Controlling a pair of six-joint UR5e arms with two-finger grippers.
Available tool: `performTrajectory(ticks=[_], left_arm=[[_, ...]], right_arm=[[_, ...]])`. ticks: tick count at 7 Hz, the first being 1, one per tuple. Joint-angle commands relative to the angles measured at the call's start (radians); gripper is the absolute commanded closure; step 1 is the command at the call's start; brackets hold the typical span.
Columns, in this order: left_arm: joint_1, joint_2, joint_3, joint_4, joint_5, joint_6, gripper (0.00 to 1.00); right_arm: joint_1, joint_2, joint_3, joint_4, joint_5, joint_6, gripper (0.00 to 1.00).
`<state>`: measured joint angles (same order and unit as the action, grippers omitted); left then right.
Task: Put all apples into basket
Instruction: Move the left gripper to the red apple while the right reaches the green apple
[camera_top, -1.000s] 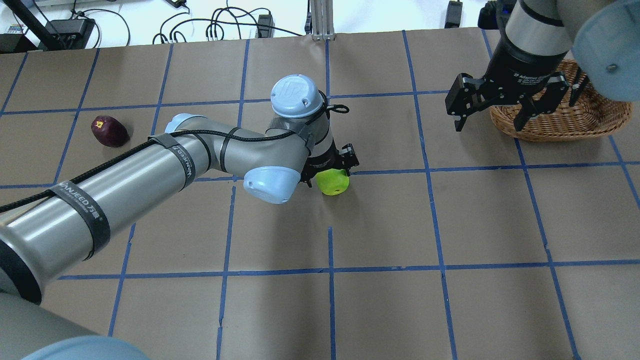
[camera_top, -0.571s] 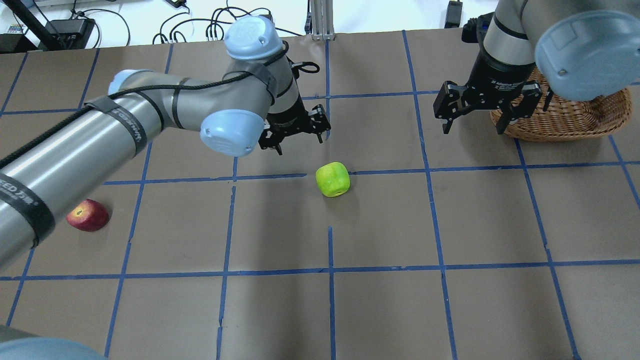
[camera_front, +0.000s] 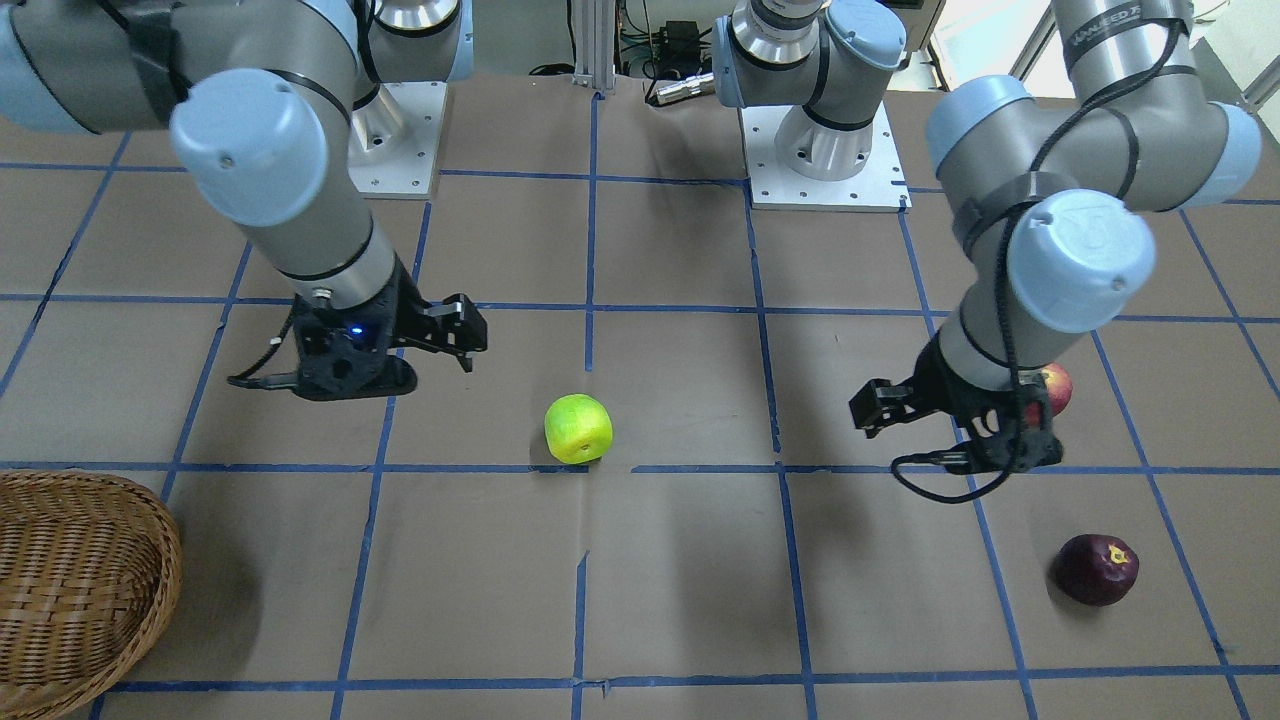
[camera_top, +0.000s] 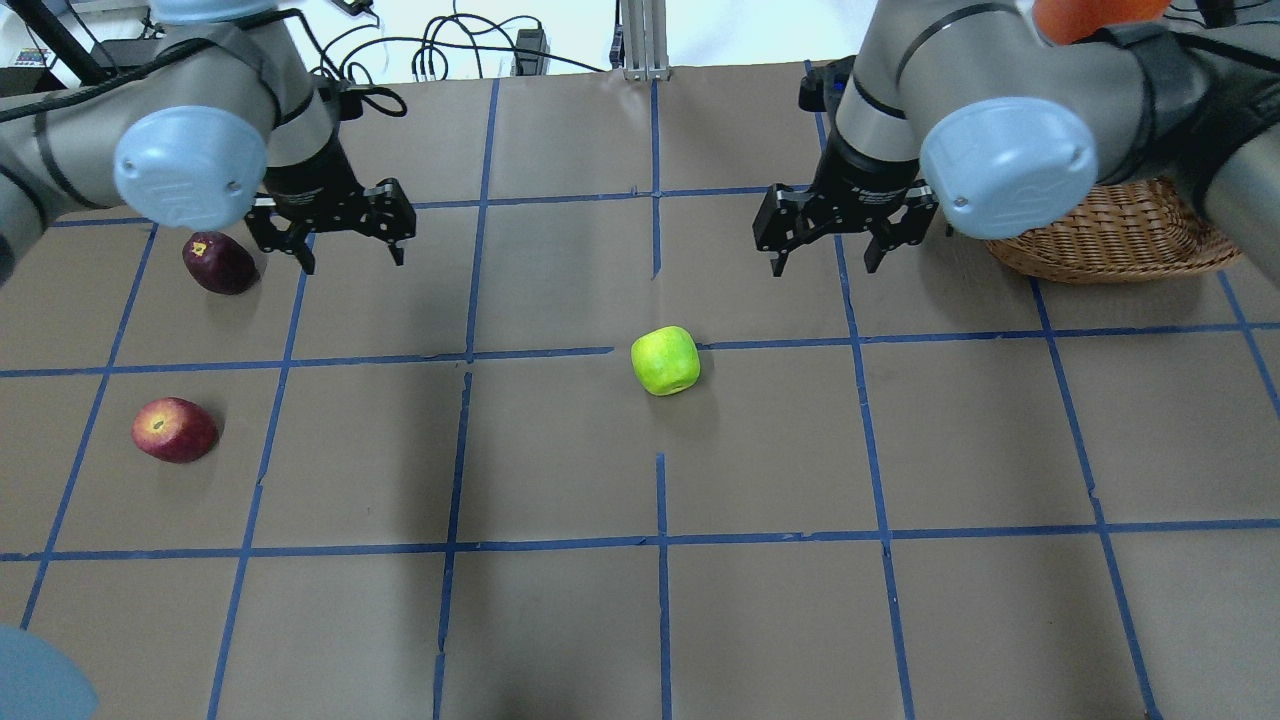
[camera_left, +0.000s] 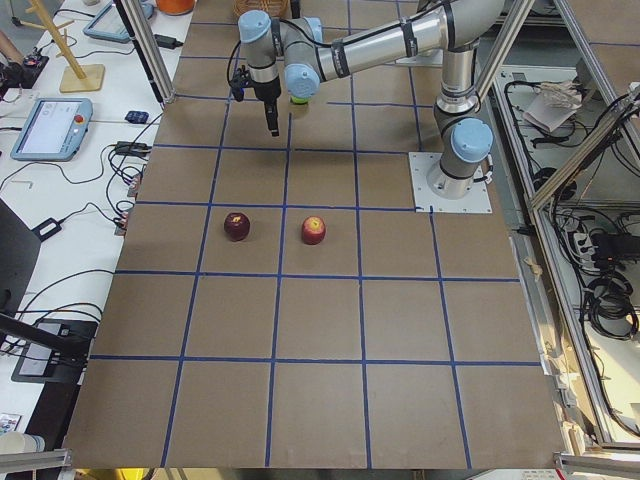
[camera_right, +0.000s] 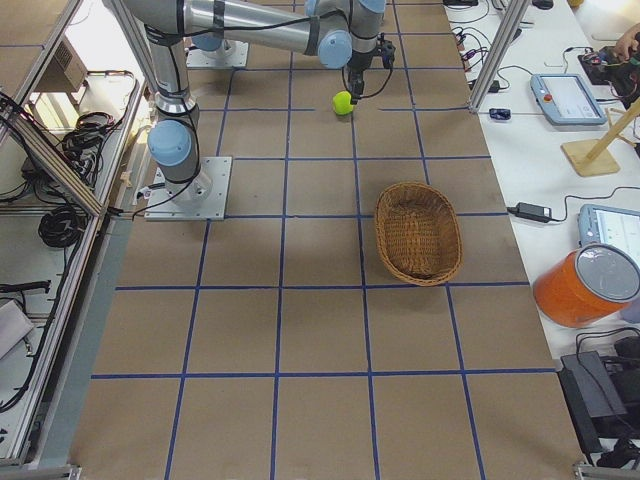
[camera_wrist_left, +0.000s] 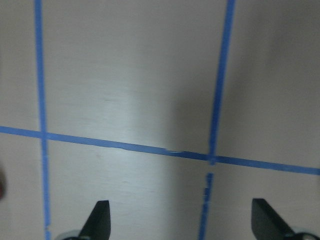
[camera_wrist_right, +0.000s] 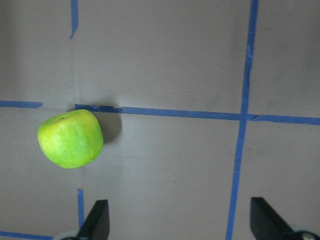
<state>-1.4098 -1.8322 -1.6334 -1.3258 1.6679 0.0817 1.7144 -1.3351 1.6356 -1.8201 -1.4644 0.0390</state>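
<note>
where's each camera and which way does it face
Front-facing: across table, facing robot; left arm, right arm.
Overhead: behind robot, looking down; left gripper, right gripper.
Exterior left: table's left end; left arm.
Exterior right: right end, near basket; right arm.
Left wrist: down at table; fingertips.
Right wrist: down at green apple; fingertips.
Overhead, right wrist share that apple.

A bright yellow-green apple (camera_top: 665, 360) sits in the middle of the overhead picture. At the left is a red apple (camera_top: 175, 430) with a pale yellow spot. Above it is a dark purple-red apple (camera_top: 220, 263) with a small yellow patch. The basket (camera_top: 1120, 240) at the upper right is light brown and woven. The table (camera_top: 760, 450) is dull brown, and blue tape lines (camera_top: 660, 543) cross it in big squares. The left arm (camera_top: 70, 130) and right arm (camera_top: 1100, 70) are silver-grey with pale blue caps. The left gripper (camera_top: 352, 262) and right gripper (camera_top: 825, 268) are black.
</note>
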Motion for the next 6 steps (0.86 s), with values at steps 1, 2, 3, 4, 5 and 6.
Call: performTrajectory(ticks=[1, 2, 3, 4, 5, 6], left_arm=[[0.235, 0.069, -0.093, 0.008, 0.058, 0.349, 0.02], [0.335, 0.076, -0.145, 0.076, 0.056, 0.504, 0.02], [0.420, 0.076, -0.227, 0.164, 0.047, 0.612, 0.02], [0.460, 0.076, -0.329, 0.295, 0.044, 0.644, 0.02], [0.459, 0.058, -0.403, 0.394, 0.046, 0.638, 0.02], [0.479, 0.041, -0.419, 0.437, 0.044, 0.653, 0.01]], right_arm=[[0.153, 0.138, -0.002, -0.170, 0.012, 0.028, 0.00], [0.178, 0.186, -0.006, -0.195, 0.010, 0.080, 0.00], [0.185, 0.206, 0.004, -0.209, 0.009, 0.085, 0.00], [0.185, 0.220, 0.004, -0.209, 0.007, 0.079, 0.00], [0.185, 0.249, 0.001, -0.212, 0.009, 0.084, 0.00], [0.186, 0.281, -0.005, -0.212, 0.028, 0.085, 0.00]])
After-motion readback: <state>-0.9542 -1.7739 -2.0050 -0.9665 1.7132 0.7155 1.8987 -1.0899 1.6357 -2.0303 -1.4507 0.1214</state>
